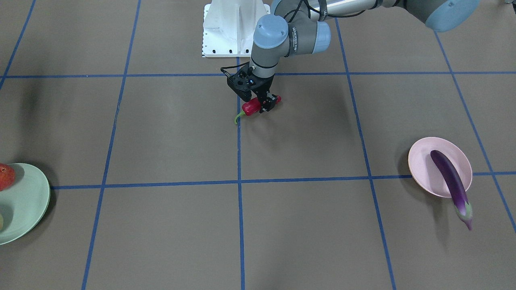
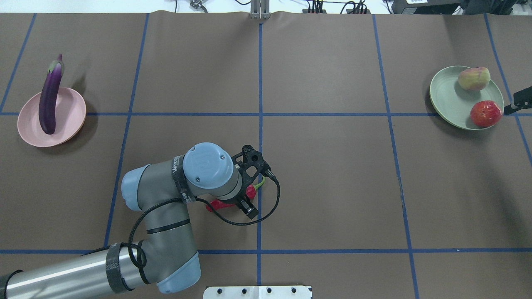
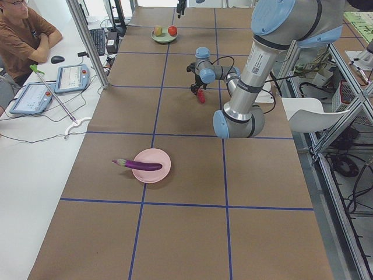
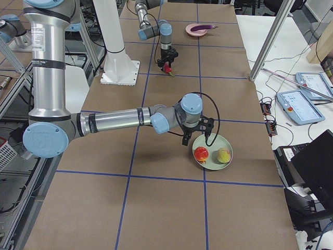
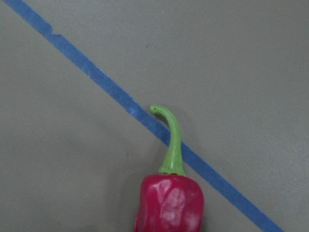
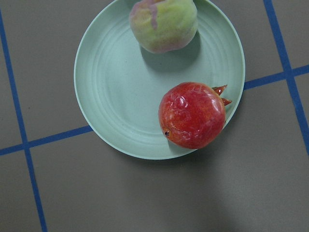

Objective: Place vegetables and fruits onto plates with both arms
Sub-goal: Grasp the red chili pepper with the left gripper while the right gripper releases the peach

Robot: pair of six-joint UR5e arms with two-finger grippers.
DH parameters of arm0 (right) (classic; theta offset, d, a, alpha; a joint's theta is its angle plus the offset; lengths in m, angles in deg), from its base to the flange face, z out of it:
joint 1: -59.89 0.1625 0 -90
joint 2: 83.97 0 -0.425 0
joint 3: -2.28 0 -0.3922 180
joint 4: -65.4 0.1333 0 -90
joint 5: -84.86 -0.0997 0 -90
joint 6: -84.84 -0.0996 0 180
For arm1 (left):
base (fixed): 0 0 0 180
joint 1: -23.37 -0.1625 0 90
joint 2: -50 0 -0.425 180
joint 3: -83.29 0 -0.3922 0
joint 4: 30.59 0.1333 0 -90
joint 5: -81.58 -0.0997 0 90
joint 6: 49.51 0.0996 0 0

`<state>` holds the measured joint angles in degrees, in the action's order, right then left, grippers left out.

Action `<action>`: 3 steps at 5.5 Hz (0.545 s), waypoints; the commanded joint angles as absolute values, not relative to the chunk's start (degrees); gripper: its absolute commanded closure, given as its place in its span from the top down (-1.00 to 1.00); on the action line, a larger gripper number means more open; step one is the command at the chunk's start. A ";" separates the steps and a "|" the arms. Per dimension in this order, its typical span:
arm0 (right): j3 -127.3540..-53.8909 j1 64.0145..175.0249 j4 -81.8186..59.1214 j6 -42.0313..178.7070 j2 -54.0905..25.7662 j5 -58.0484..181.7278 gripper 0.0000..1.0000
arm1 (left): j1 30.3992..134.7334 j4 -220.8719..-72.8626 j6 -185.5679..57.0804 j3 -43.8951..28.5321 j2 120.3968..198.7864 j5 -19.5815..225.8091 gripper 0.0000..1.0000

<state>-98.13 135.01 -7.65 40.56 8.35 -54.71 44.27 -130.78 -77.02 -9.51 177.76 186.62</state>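
My left gripper is low at the table's middle, its fingers closing around the red chili pepper, whose green stem lies over a blue tape line. The purple eggplant lies on the pink plate, its cap end over the rim. The pomegranate and the peach-like fruit sit on the green plate. My right gripper hangs just beside the green plate. It is open.
The white base block stands at the robot's side of the table, close behind the left gripper. Blue tape lines divide the brown table cover into squares. An operator sits beyond the table's far edge in the exterior left view.
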 commanded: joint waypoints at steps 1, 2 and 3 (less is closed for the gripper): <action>-98.35 134.60 -7.64 40.19 8.23 -54.62 1.00 | 44.64 -130.96 -77.20 -10.92 177.53 186.35 -1.00; -98.44 134.42 -7.64 39.93 8.14 -54.62 1.00 | 47.42 -130.18 -79.55 -12.76 177.18 186.35 -1.00; -98.18 134.25 -7.64 39.93 8.05 -54.10 1.00 | 53.98 -127.30 -81.75 -15.73 176.22 186.61 -1.00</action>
<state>-98.33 134.41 -7.64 39.99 8.13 -54.46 49.03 -129.36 -79.80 -13.32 176.94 186.45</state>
